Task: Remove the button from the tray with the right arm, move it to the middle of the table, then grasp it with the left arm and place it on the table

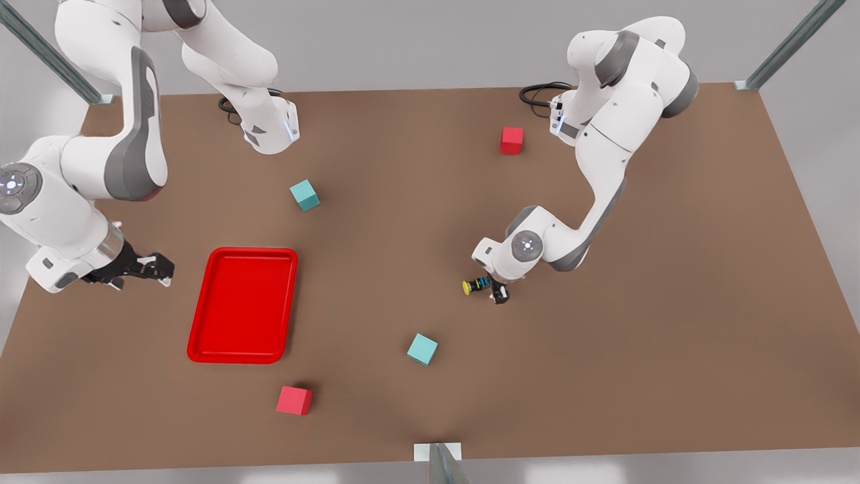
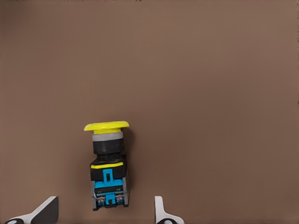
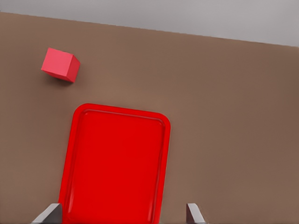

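Observation:
The button [image 1: 476, 286] lies on its side on the brown table [image 1: 672, 323] near the middle, its yellow cap pointing toward the front view's left. My left gripper [image 1: 497, 293] is just beside its blue end, low over the table. In the left wrist view the button [image 2: 108, 167] lies between the two spread fingertips [image 2: 46, 210], which do not touch it; the left gripper [image 2: 103, 213] is open. The red tray [image 1: 243, 306] holds nothing. My right gripper [image 1: 158, 267] hangs open off the tray's left side, looking down on the tray [image 3: 117, 163].
Two red cubes [image 1: 511, 140] [image 1: 294, 400] and two teal cubes [image 1: 305, 195] [image 1: 422, 349] lie scattered on the table. The nearer teal cube sits a short way in front of the button. One red cube [image 3: 60, 65] shows beyond the tray in the right wrist view.

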